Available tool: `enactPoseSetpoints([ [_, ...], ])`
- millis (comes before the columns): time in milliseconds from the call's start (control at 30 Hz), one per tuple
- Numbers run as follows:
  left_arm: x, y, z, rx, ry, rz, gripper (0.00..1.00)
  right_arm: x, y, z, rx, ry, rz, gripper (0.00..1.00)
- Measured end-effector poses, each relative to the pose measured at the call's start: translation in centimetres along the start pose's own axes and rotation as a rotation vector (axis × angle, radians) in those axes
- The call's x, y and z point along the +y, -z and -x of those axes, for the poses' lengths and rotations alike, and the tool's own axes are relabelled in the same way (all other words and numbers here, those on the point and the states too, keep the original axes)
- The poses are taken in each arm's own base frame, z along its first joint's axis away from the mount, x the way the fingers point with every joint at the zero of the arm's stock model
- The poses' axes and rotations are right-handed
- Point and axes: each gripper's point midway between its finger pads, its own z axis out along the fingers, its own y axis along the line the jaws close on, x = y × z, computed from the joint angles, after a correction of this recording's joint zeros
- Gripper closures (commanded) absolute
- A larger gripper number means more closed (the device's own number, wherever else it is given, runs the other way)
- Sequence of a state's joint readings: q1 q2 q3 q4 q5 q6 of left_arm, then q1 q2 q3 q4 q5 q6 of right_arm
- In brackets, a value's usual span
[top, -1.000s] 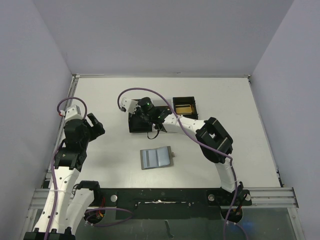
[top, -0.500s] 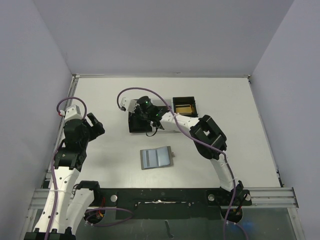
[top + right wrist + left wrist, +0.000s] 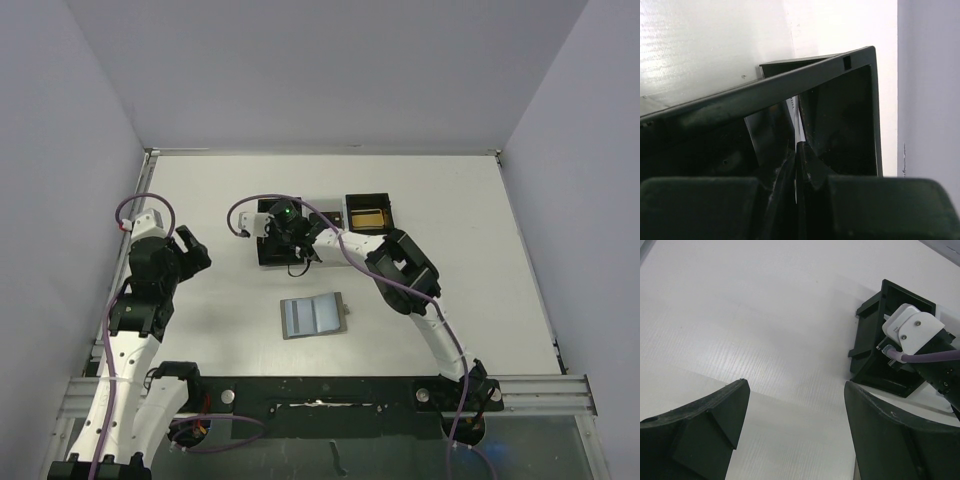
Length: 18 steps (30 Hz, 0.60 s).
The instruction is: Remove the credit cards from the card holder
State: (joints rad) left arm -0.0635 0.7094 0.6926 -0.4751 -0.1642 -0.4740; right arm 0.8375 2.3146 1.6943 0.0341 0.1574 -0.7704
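Observation:
The card holder (image 3: pixel 313 315) lies open and flat on the table, its two grey-blue panels facing up. My right gripper (image 3: pixel 292 250) reaches down into the left end of the black tray (image 3: pixel 266 258). In the right wrist view its fingers (image 3: pixel 810 170) are pressed together on a thin pale credit card (image 3: pixel 795 111), seen edge-on and standing inside a tray compartment. My left gripper (image 3: pixel 190 250) hovers over bare table at the left, open, with nothing between its fingers (image 3: pixel 715 415).
The tray's right compartment (image 3: pixel 368 216) holds a flat gold-coloured piece. The left wrist view shows the tray's end (image 3: pixel 871 340) and the right wrist's white camera housing (image 3: pixel 912 330). Grey walls enclose the table on three sides.
My right gripper has moved down into the tray with the card in its grip, and its elbow has followed. The left arm and the card holder have not moved.

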Motion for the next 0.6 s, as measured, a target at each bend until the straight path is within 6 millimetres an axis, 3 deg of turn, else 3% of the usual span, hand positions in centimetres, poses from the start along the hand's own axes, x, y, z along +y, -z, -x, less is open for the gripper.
enactPoseSetpoints([
  [167,-0.1,0.0,-0.1,0.004,0.000,-0.005,0.24,-0.1,-0.1,-0.1,0.002,0.044,0.001,0.83],
  [600,0.0,-0.2,-0.3,0.017,-0.006,-0.005,0.24,0.9,0.1,-0.7,0.024,0.071,0.051,0.68],
])
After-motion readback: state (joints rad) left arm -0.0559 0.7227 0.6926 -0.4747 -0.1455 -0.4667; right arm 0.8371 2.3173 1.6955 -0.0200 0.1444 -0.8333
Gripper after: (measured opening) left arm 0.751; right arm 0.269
